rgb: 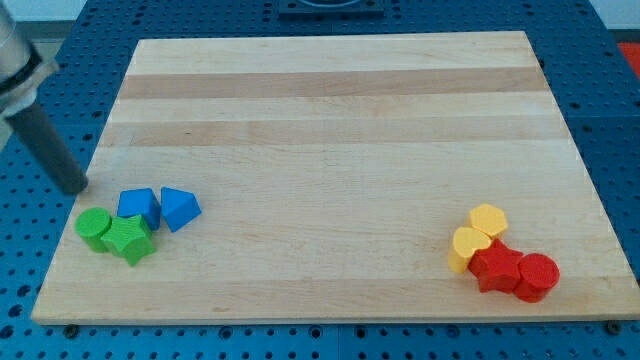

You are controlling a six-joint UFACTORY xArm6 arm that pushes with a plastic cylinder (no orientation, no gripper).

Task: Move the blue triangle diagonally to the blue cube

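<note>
The blue triangle [179,208] lies near the board's bottom left, just to the right of the blue cube [139,206], almost touching it. My tip [75,186] is off the board's left edge, to the upper left of the blue cube and apart from every block. The dark rod slants up to the view's top left corner.
A green cylinder [94,228] and a green star [128,239] sit below the blue cube, touching it. At the bottom right are two yellow blocks [488,220] [466,246], a red star-like block [496,267] and a red cylinder [537,276]. The wooden board [330,120] rests on a blue perforated table.
</note>
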